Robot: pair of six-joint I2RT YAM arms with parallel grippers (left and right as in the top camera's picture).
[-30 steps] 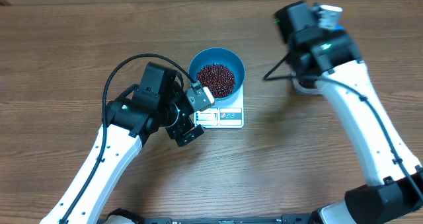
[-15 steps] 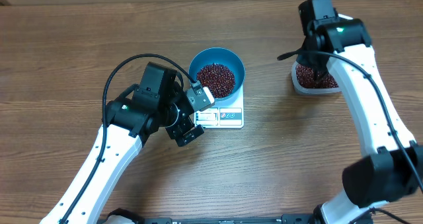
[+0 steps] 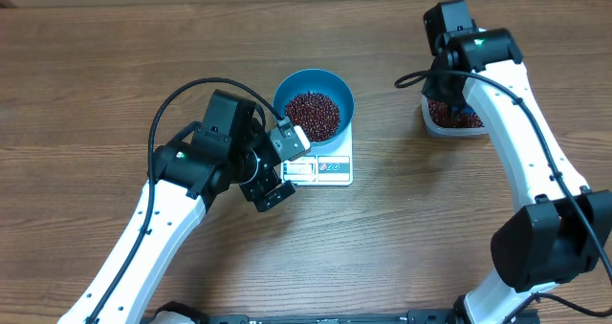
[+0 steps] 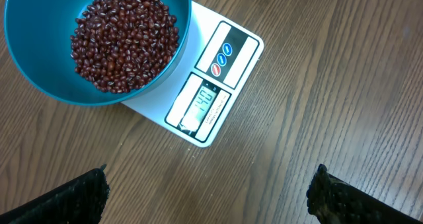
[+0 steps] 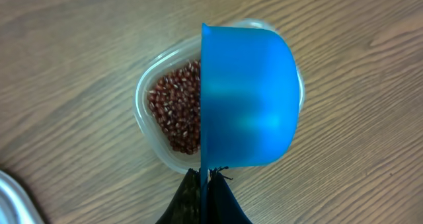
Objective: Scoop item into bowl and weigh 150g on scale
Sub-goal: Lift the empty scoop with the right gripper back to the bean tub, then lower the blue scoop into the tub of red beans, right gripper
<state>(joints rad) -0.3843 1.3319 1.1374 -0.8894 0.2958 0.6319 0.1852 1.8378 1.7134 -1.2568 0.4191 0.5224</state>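
Note:
The teal-blue bowl (image 3: 314, 87) stands on the white scale (image 3: 331, 169) and holds a heap of dark red-brown beans (image 3: 312, 115). In the left wrist view the bowl (image 4: 36, 72), its beans (image 4: 125, 39) and the scale's lit display (image 4: 203, 104) lie ahead of my left gripper (image 4: 208, 187). That gripper is open, with bare wood between its fingers. My right gripper (image 5: 205, 179) is shut on the handle of a small blue scoop (image 5: 248, 98). The scoop is turned on its side over a clear tub (image 5: 147, 121) of beans (image 5: 177, 112); its inside is hidden.
The clear tub (image 3: 448, 123) sits at the back right of the wooden table, under my right arm (image 3: 497, 95). A black cable (image 3: 182, 99) loops over my left arm. Bare wood lies between the scale and the tub.
My right arm has come down toward the tub, and now holds the scoop over it. The left arm, bowl and scale have not moved.

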